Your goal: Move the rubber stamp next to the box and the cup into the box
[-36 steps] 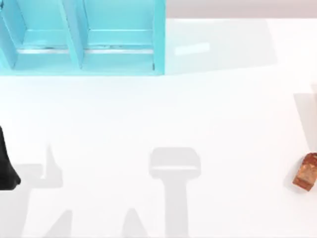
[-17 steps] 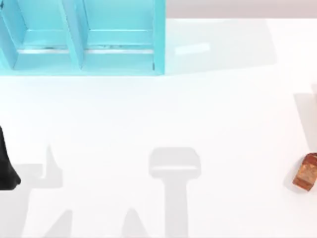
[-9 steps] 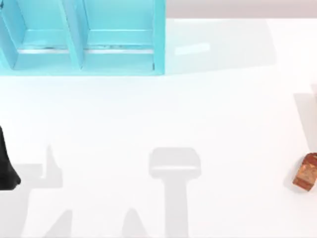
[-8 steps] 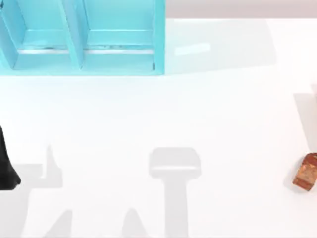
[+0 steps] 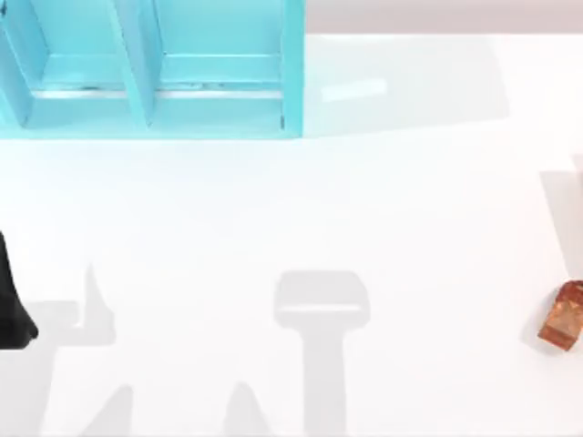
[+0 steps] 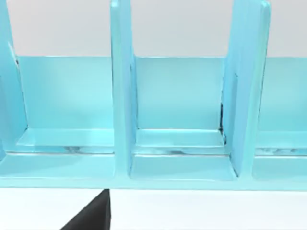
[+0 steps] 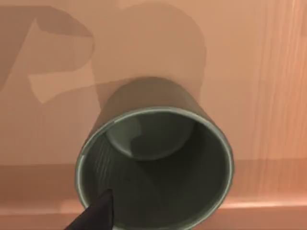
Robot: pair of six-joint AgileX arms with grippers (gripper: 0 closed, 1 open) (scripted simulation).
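**Right gripper over cup; stamp at table's right edge**

Cup stands upright, mouth up, on a tan wooden surface with a low ledge beside it. That may be the box floor, not certain. Right gripper hangs close above the rim. Whether it is open or closed: cannot tell. Same for the left gripper, facing the cyan rack.

Any move here should go straight up or down, clear of the rim, or the cup could tip.

Stamp lies on the white table, well apart from the rack.

No legible text, label, brand, number or sign on anything in view.
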